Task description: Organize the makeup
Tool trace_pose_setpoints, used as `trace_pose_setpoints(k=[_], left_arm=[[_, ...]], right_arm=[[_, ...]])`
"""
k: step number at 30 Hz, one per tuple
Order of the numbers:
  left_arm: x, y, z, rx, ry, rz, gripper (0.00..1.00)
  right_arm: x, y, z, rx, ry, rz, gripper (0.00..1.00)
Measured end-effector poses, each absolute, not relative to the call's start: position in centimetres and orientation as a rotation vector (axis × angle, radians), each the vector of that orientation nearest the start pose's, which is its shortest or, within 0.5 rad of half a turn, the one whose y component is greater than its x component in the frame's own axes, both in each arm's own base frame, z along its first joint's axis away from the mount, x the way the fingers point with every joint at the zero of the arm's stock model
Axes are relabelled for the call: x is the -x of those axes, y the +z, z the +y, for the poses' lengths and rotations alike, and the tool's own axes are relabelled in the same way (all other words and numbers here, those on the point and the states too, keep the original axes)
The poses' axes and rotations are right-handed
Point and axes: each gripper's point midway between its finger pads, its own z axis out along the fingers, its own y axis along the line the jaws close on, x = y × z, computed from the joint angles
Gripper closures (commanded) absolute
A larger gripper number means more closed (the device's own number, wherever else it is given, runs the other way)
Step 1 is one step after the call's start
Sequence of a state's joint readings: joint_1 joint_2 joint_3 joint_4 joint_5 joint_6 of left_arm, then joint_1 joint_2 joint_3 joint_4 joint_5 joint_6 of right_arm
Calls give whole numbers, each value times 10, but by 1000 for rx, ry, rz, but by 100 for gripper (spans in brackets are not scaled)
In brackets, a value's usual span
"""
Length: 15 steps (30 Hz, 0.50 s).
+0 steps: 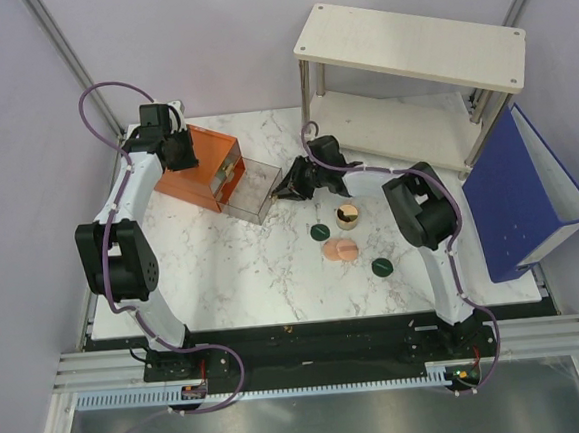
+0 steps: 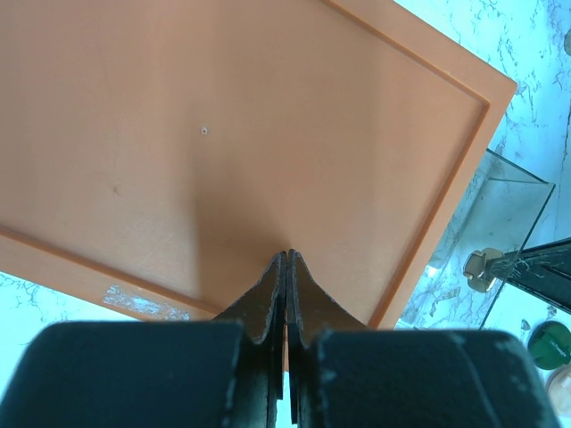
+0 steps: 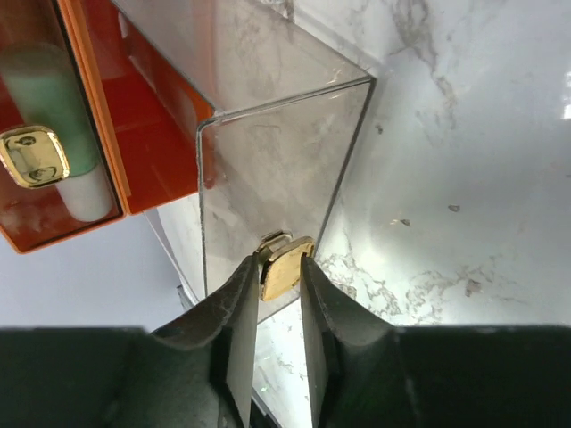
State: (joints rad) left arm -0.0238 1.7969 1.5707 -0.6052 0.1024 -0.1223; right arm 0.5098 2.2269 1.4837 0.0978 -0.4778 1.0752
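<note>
The orange box (image 1: 194, 171) stands at the back left with its clear drawer (image 1: 250, 190) pulled out. My left gripper (image 1: 176, 151) is shut and empty, its tips pressed on the box's top (image 2: 268, 134). My right gripper (image 1: 289, 186) is slightly open at the drawer's gold knob (image 3: 287, 267). A tan-gold jar (image 1: 348, 215), two dark green discs (image 1: 319, 232) (image 1: 382, 266) and a peach-pink compact (image 1: 339, 250) lie on the marble. A mint-green tube (image 3: 49, 98) lies in the box's other drawer. The brown-pink stick is out of view.
A white two-tier shelf (image 1: 411, 41) stands at the back right. A blue binder (image 1: 518, 193) lies open at the right edge. A second gold knob (image 3: 34, 156) sits on the other drawer's front.
</note>
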Motion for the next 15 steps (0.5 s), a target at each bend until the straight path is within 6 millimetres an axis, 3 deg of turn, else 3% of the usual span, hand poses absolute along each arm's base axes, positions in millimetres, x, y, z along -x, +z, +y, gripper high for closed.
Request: trace_pose_setpoints(k=[7, 12, 15], left_arm=[[-466, 163, -34, 71, -189, 2413, 98], [-465, 163, -33, 72, -185, 2417, 98], [-465, 163, -33, 72, -186, 2418, 98]], right_arm=[[-441, 66, 351, -294, 1107, 2541, 47], [-448, 105, 325, -135, 872, 2528, 38], [-441, 128, 301, -34, 715, 2515, 35]])
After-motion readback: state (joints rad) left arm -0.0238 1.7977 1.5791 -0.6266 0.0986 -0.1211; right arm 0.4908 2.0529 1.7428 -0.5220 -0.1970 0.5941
